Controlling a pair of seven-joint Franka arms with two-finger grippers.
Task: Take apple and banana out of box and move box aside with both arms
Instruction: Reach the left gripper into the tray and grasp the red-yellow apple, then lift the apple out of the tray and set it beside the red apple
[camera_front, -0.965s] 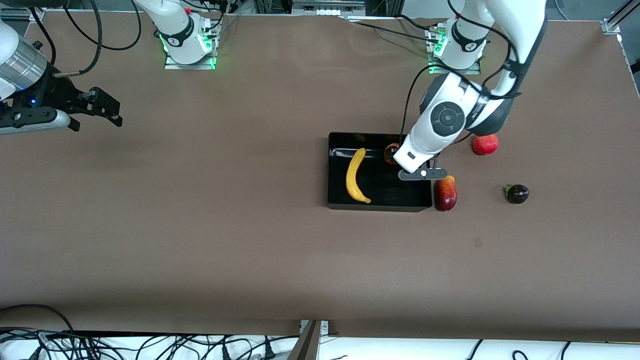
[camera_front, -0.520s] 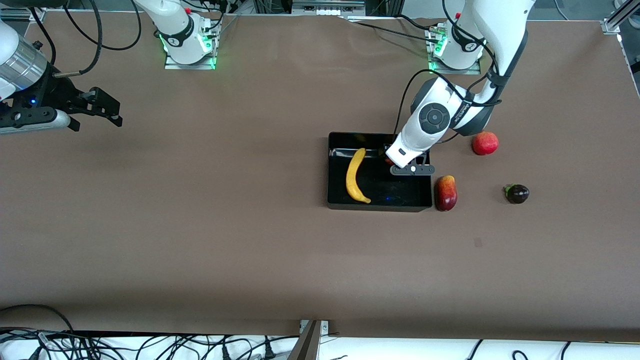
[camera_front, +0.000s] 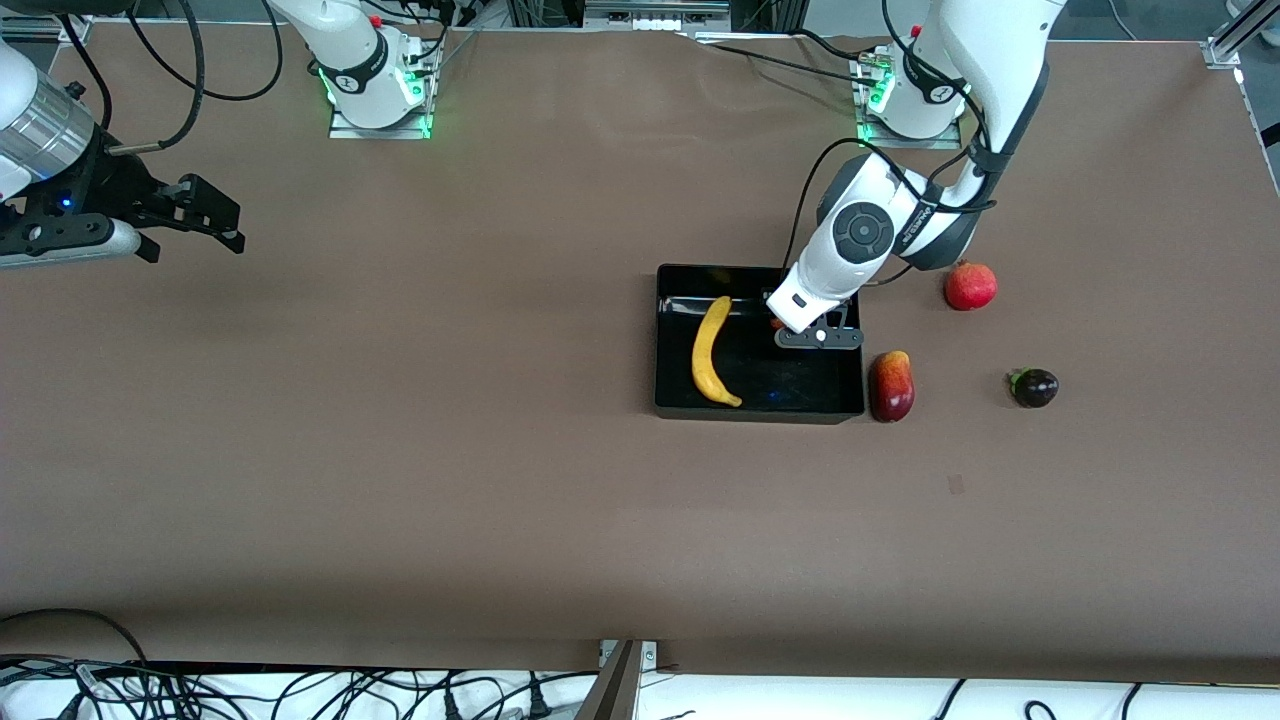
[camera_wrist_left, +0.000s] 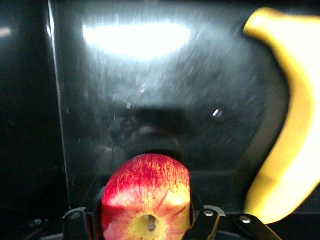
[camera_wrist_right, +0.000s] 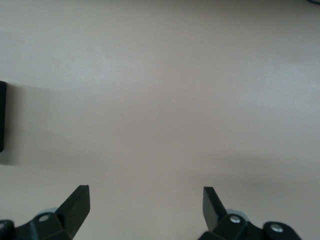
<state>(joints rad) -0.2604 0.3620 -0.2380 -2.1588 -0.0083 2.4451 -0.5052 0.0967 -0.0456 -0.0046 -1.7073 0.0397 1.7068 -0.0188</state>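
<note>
The black box (camera_front: 760, 413) lies on the brown table near the left arm's base. The yellow banana (camera_front: 708, 350) lies in it, at the end toward the right arm. My left gripper (camera_front: 800, 325) is low inside the box's other end, shut on the red apple (camera_front: 776, 322), which its hand mostly hides. In the left wrist view the apple (camera_wrist_left: 147, 195) sits between the fingers of the left gripper (camera_wrist_left: 146, 220), over the glossy box floor (camera_wrist_left: 150, 90), with the banana (camera_wrist_left: 287, 125) beside it. My right gripper (camera_front: 215, 215) waits open and empty over bare table, as the right wrist view (camera_wrist_right: 145, 200) also shows.
Outside the box, toward the left arm's end, lie a red and yellow oblong fruit (camera_front: 891, 386) right beside the box wall, a round red fruit (camera_front: 970, 286) and a small dark purple fruit (camera_front: 1034, 387).
My left gripper has moved a little toward the banana's end of the box and come down lower inside it. The right arm has not moved.
</note>
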